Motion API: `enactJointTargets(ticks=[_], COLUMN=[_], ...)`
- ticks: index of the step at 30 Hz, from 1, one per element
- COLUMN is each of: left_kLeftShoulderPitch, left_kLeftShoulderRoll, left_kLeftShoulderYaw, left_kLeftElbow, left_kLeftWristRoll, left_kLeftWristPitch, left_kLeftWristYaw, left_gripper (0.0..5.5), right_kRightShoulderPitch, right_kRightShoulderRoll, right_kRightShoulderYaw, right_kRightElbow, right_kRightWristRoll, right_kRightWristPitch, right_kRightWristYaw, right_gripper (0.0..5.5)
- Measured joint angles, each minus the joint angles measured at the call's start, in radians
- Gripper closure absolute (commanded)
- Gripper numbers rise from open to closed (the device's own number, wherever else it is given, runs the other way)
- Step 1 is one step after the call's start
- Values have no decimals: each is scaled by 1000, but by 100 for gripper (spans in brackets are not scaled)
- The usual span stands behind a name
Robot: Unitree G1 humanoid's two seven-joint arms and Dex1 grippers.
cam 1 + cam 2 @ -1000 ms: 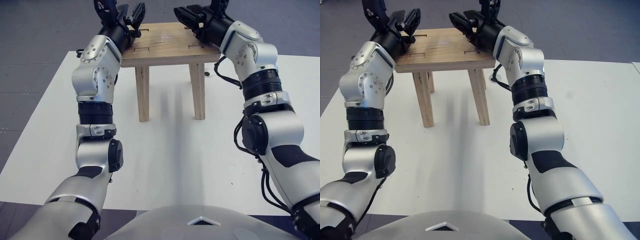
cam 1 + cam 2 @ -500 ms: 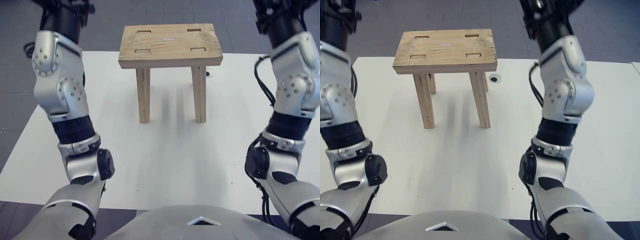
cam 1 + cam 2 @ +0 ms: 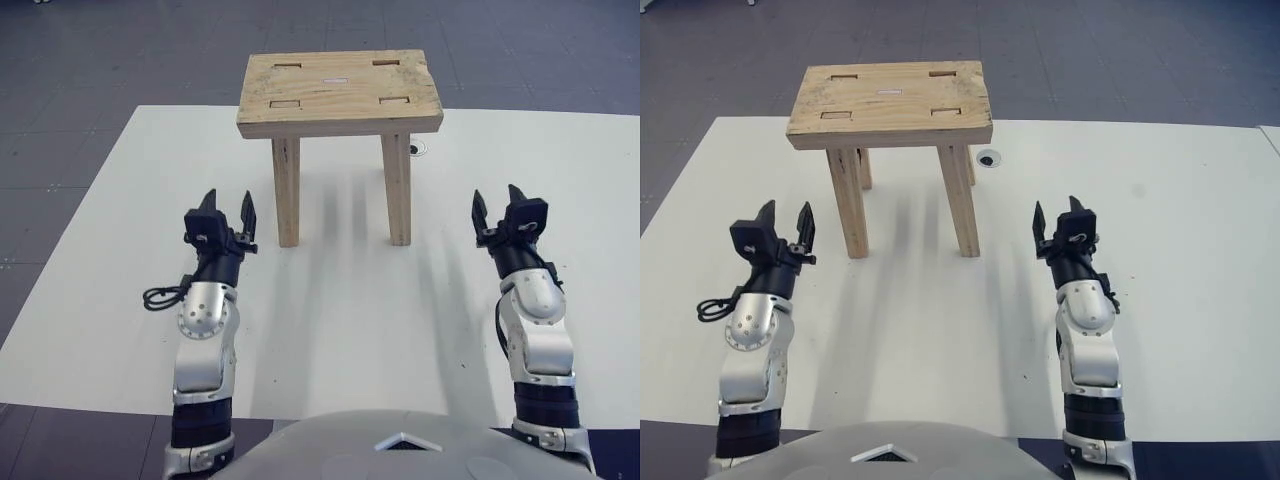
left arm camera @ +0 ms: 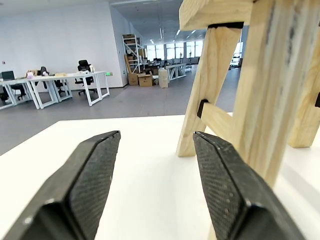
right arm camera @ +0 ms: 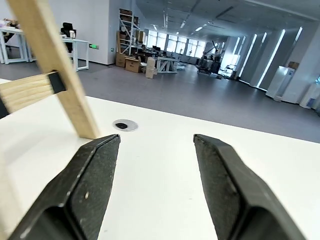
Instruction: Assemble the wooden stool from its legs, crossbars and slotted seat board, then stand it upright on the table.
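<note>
The wooden stool point(image 3: 340, 95) stands upright on the white table point(image 3: 330, 330), its slotted seat board on top and legs point(image 3: 286, 190) on the surface. A crossbar point(image 4: 216, 116) joins two legs in the left wrist view. My left gripper point(image 3: 221, 218) hangs above the table, left of the stool's front left leg, open and holding nothing. My right gripper point(image 3: 510, 216) hangs above the table to the right of the stool, also open and holding nothing. Each stands clear of the stool. Its fingers point(image 5: 95, 185) frame bare table and a stool leg point(image 5: 55, 65).
A small round grommet point(image 3: 987, 158) sits in the table behind the stool's right side. A black cable loop point(image 3: 160, 297) lies by my left arm. Dark floor surrounds the table; desks and shelves stand far behind.
Both arms have dropped from beside the seat board, swung up and outward, then come down to hang above the table on either side. The stool has not moved.
</note>
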State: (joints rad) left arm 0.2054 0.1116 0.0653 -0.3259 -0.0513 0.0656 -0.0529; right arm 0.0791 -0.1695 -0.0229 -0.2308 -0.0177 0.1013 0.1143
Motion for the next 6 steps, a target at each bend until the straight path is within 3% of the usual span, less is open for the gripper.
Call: enactJointTargets(ticks=[6], left_kLeftShoulderPitch=[-7], left_kLeftShoulderRoll=[-3], left_kLeftShoulderYaw=[-25], left_kLeftElbow=[-18], left_kLeftWristRoll=[18], left_kLeftWristPitch=[0], left_kLeftWristYaw=[-11], left_gripper=[233], right_kRightShoulderPitch=[9], right_kRightShoulderRoll=[34], right_kRightShoulderYaw=[10], right_kRightElbow=[-8], right_kRightWristRoll=[0], right_kRightWristPitch=[3], right_kRightWristYaw=[-26], right_gripper=[280])
